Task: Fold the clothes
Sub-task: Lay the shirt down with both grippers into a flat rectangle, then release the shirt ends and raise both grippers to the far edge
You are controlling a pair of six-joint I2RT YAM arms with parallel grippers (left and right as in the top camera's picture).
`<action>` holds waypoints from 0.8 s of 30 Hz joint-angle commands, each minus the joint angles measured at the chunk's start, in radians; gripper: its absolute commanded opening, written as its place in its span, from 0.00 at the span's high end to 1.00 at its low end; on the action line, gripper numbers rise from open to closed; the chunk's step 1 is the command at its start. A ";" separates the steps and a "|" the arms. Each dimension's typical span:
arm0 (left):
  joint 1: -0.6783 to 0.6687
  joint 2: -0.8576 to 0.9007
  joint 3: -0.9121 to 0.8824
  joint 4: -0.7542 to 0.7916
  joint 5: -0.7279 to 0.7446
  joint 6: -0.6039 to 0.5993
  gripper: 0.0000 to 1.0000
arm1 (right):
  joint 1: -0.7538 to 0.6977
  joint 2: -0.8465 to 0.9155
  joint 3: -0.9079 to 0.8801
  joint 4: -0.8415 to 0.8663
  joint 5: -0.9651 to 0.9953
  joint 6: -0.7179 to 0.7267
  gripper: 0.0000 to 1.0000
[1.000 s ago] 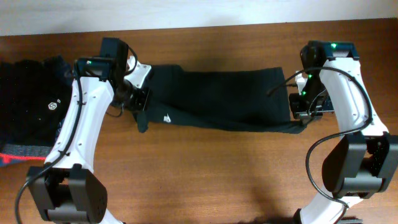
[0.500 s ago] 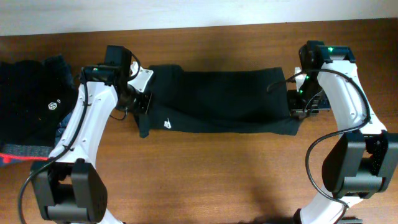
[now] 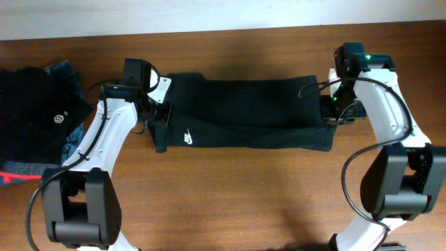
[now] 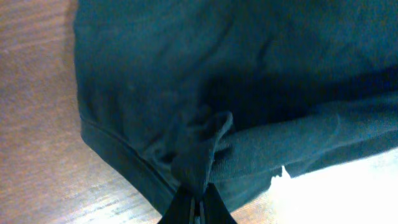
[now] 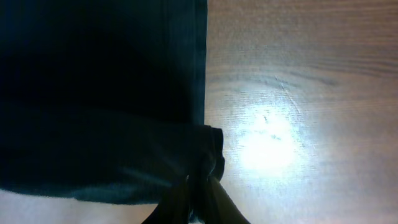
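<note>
The wooden table (image 3: pixel 230 195) takes up most of what I can see. Across its far middle lies the dark garment (image 3: pixel 251 115), a long band running left to right, drawn fairly flat between the 2 arms. At the table's left edge sits a pile of other clothes (image 3: pixel 31 132), black on top with denim and a red-striped hem showing, well apart from the work.

This looks to me like a fold being carried across, with both short ends gripped at once. To land it cleanly, I'd want the 2 grippers to travel together at the same pace and height. The cloth should be kept taut along its length so the carried edge comes down parallel to the edge beneath it. Any slack in the middle would likely set a wrinkle, and letting go before the cloth rests on the table would let the corners curl back.

The left arm (image 3: pixel 104 146) reaches forward and inward from its near base, and the right arm (image 3: pixel 390 118) arcs up from its own. Each wrist sits over one end of the garment.

The left gripper (image 3: pixel 159 113) has its fingers pressed together on a bunched pinch of fabric near the hem. The right gripper (image 3: pixel 337 111) is likewise clamped, on the garment's corner.

A small white logo (image 3: pixel 187 137) shows near the left end.
</note>
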 commanded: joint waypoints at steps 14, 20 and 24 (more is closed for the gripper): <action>-0.004 0.039 -0.010 0.066 -0.026 -0.016 0.97 | -0.008 0.097 -0.056 0.232 0.019 0.009 0.90; -0.004 0.067 -0.010 0.049 -0.026 -0.016 0.97 | -0.008 0.097 -0.056 0.286 0.019 0.009 0.53; -0.004 0.071 -0.010 0.048 -0.027 -0.016 0.87 | -0.008 0.097 -0.056 0.286 0.019 0.009 0.53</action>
